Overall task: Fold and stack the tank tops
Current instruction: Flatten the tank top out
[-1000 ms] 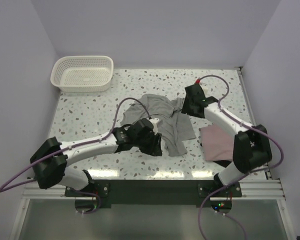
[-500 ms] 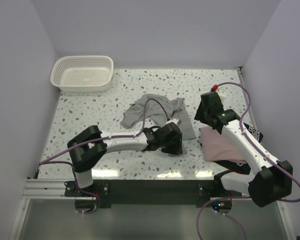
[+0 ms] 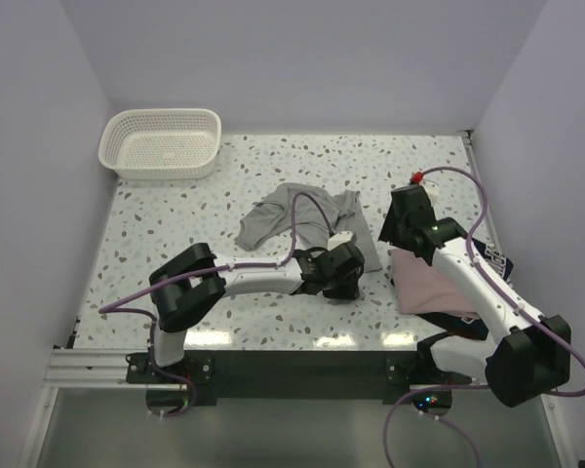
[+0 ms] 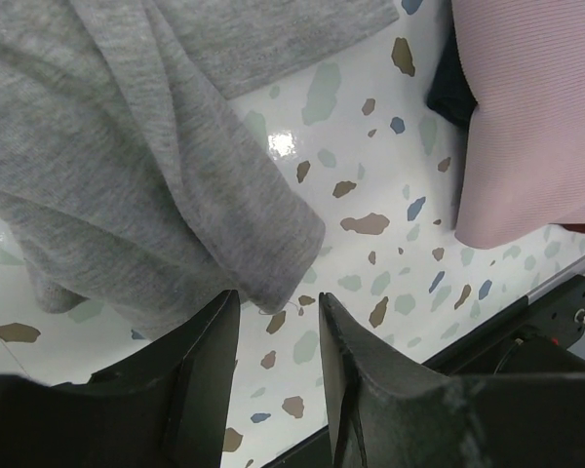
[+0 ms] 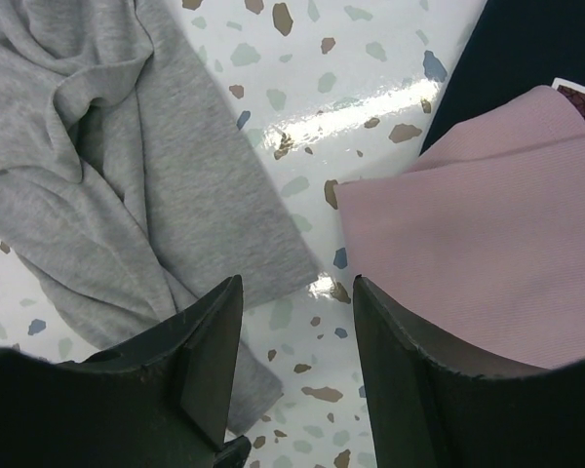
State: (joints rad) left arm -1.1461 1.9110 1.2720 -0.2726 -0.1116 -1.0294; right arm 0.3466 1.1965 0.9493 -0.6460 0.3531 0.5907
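Observation:
The grey tank top (image 3: pixel 307 216) lies crumpled at the table's middle. My left gripper (image 3: pixel 349 273) hovers at its near right corner. In the left wrist view the gripper (image 4: pixel 278 297) is open, and the grey hem corner (image 4: pixel 273 278) lies just ahead of the fingertips, not between them. The pink tank top (image 3: pixel 431 281) lies folded at the right on the navy one (image 3: pixel 495 261). Between the grey cloth (image 5: pixel 127 185) and the pink cloth (image 5: pixel 478 234), my right gripper (image 5: pixel 297 281) stands open over bare table, holding nothing. The top view shows it (image 3: pixel 398 234) beside the pink top's far left corner.
A white lattice basket (image 3: pixel 161 146) stands at the far left corner. The table's front edge (image 4: pixel 526 302) runs close behind the left gripper. A purple cable (image 3: pixel 292 210) from the left arm arches over the grey top.
The left arm swept right across the grey top to its near right corner, and its jaws narrowed a little. The right gripper moved right and nearer, to beside the pink top.

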